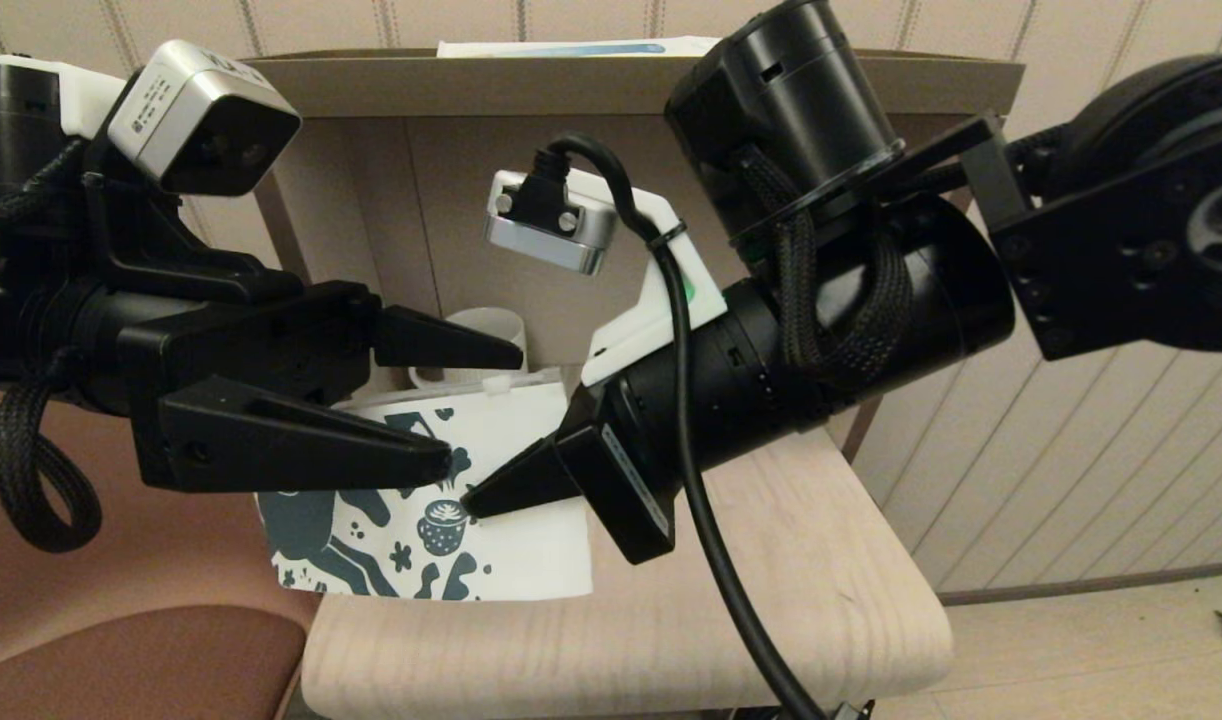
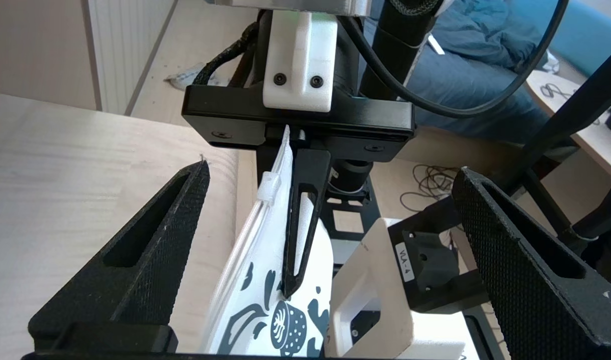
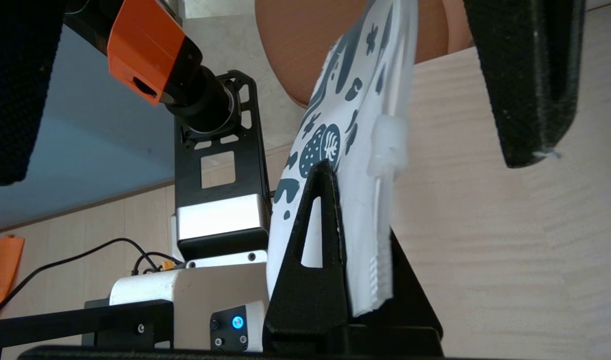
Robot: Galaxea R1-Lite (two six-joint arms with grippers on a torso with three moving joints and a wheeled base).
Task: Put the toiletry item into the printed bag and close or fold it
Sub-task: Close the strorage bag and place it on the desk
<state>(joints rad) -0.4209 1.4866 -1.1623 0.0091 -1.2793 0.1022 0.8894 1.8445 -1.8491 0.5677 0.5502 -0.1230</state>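
Observation:
The printed bag [image 1: 516, 545], white with dark teal motifs, hangs on edge above the wooden table [image 1: 671, 620]. My right gripper [image 1: 476, 503] is shut on its right part, one finger on each face [image 3: 355, 210]. The bag's white zip slider [image 2: 269, 186] sits on the top edge close to that grip. My left gripper [image 1: 485, 408] stands open, its fingers wide apart on either side of the bag's upper left part [image 2: 333, 170] and touching nothing. The small white tube is not in view.
A cream mug [image 1: 486, 330] stands on the table behind the bag. A white-and-blue box [image 1: 571, 47] lies on the shelf above. A brown chair seat [image 1: 121, 670] is at the lower left, beside the table's edge.

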